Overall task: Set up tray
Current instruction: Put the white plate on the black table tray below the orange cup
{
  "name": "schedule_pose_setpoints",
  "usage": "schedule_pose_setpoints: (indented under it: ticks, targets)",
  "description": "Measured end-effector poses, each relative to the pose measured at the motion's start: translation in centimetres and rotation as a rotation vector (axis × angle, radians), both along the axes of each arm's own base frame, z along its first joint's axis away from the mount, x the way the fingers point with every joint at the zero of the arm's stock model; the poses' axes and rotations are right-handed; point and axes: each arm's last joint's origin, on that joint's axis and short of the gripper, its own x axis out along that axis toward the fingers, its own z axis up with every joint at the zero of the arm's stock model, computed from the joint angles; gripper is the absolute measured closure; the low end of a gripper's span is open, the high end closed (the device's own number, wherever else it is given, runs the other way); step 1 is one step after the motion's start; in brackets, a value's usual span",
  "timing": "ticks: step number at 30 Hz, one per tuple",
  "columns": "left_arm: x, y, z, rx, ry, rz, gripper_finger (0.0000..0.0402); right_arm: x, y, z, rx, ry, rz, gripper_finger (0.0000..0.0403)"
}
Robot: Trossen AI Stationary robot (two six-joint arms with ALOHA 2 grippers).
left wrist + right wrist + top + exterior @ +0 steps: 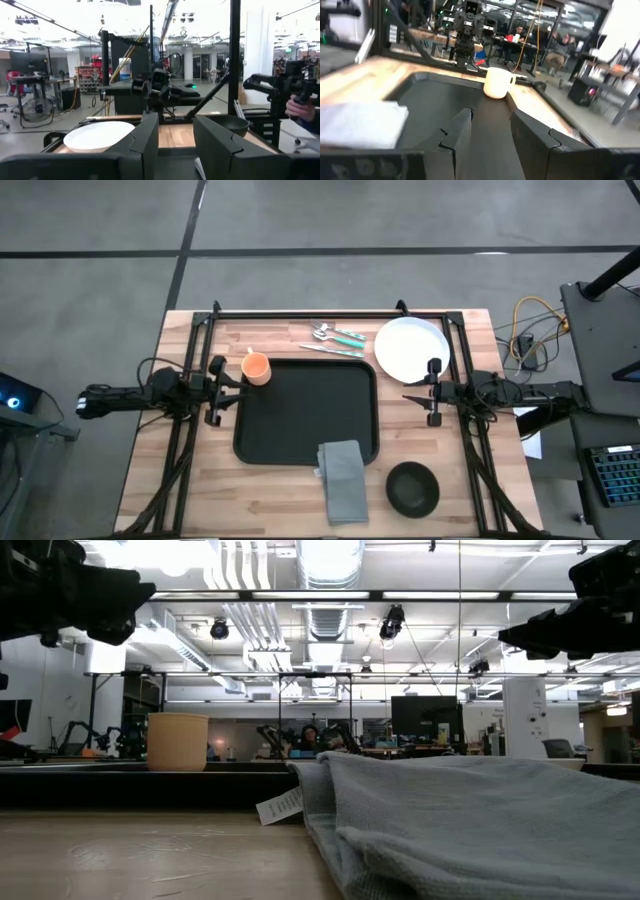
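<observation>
Nearest the low camera, a grey napkin lies half over the front rim of the tray, which sits mid-table, empty but for that cloth and an orange cup in its far left corner. Beside it sits a dark bowl. Left gripper and right gripper hover at the tray's two sides, jaws apart, holding nothing. Farther off stand cutlery and a white plate. Best taken first, I judge, is the plate, gripped by its rim. A tag on the napkin carries print too small to read.

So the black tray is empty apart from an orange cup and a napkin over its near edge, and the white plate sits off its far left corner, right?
Not quite: the high view shows the white plate off the far right corner of the black tray. The grey napkin does overlap its near edge.
</observation>
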Motion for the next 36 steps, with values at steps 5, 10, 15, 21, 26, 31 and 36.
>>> schedule_pose_setpoints:
  ticks: [5,10,15,21,26,31,36]
  targets:
    - [0.2,0.0,-0.3,-0.011,0.034,-0.002,0.0297,0.0,0.0,0.1,0.127,-0.021,-0.002,0.0275]
    - [0.2,0.0,-0.3,-0.011,0.031,-0.002,0.0297,0.0,0.0,0.2,0.156,-0.025,-0.001,0.0275]
    - [0.2,0.0,-0.3,-0.011,0.035,-0.002,0.0297,0.0,0.0,0.2,0.196,-0.028,-0.001,0.0275]
    - [0.2,0.0,-0.3,-0.012,0.041,-0.002,0.0297,0.0,0.0,0.4,0.312,-0.052,0.013,0.0275]
    - [0.3,0.0,-0.4,-0.012,0.053,-0.002,0.0297,-0.1,0.4,1.6,0.354,-0.161,0.15,0.0275]
    - [0.3,0.0,-0.4,-0.012,0.053,-0.002,0.0297,-0.4,0.7,2.6,0.334,-0.245,0.281,0.0275]
    - [0.3,0.0,-0.4,-0.012,0.053,-0.002,0.0297,-0.3,0.7,2.5,0.31,-0.238,0.271,0.0275]
